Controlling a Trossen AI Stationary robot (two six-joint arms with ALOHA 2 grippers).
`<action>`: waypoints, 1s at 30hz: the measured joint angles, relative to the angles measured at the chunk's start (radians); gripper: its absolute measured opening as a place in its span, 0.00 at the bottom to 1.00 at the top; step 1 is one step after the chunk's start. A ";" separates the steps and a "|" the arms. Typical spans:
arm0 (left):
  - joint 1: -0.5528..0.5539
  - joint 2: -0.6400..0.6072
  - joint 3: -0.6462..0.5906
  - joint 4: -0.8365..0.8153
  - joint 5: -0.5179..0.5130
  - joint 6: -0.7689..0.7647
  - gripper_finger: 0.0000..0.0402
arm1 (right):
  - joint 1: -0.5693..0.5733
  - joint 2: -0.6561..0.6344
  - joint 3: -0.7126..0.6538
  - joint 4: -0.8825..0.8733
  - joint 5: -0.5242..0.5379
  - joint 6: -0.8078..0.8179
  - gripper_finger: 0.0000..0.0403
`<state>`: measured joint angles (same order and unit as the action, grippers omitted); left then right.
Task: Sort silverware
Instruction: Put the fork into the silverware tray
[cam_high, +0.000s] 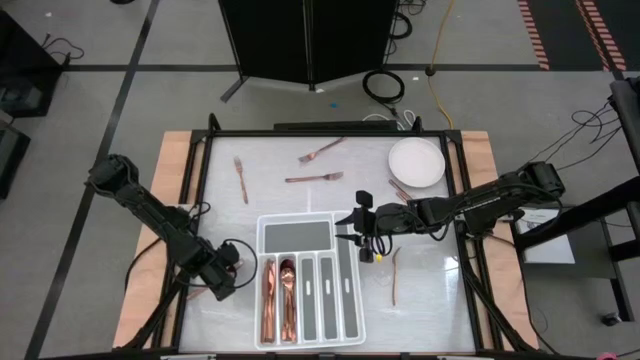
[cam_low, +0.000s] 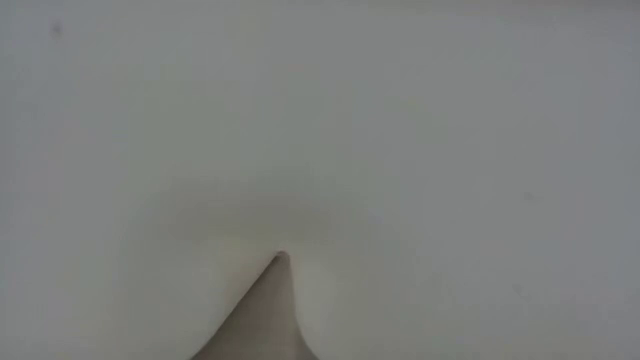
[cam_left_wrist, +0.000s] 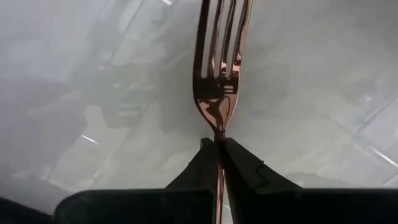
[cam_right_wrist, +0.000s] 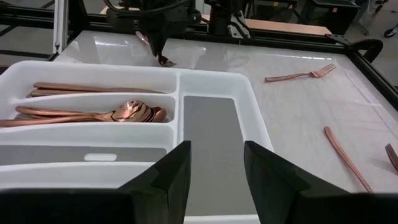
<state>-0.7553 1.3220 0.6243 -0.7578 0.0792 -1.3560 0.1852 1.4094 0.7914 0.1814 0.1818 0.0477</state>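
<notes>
My left gripper (cam_high: 228, 266) stands left of the white divided tray (cam_high: 262, 228), pointing down and shut on a copper fork (cam_left_wrist: 221, 62), whose tines point away from the fingers. In the right wrist view this fork (cam_right_wrist: 165, 60) shows beyond the tray's far side. Spoons (cam_right_wrist: 134, 112) and other copper pieces (cam_right_wrist: 93, 88) lie in the tray's left compartments. My right gripper (cam_right_wrist: 214, 171) hovers open over the tray's right side, holding nothing. Loose forks (cam_high: 313, 178) (cam_high: 320, 150) (cam_high: 241, 178) lie on the far half of the table. My left gripper pinches the fork at its neck (cam_left_wrist: 219, 138), just behind the tines, between its two fingers (cam_left_wrist: 245, 165). The fingers come from above and lie across the fork. The fork lies about level; whether it is clear of the table I cannot tell.
A round white plate (cam_high: 415, 162) sits at the far right with a copper piece (cam_high: 400, 190) beside it. A slim copper piece (cam_high: 395, 275) lies right of the tray. The tray's wide grey compartment (cam_right_wrist: 211, 143) lies just left of my right gripper. The low view shows a pale surface with a pointed brownish shape at the bottom.
</notes>
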 joint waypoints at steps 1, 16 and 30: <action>0.004 -0.001 0.007 -0.007 0.000 0.000 0.03 | 0.000 0.000 0.000 0.000 0.000 0.001 0.35; 0.030 -0.135 0.106 -0.224 -0.247 -0.212 0.03 | 0.000 0.000 0.000 -0.014 0.000 0.020 0.35; 0.090 -0.175 0.204 0.123 -0.563 -0.234 0.03 | 0.031 0.000 0.000 -0.029 0.001 0.038 0.35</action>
<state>-0.6650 1.1465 0.8280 -0.6350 -0.4838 -1.5895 0.2163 1.4094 0.7914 0.1520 0.1825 0.0860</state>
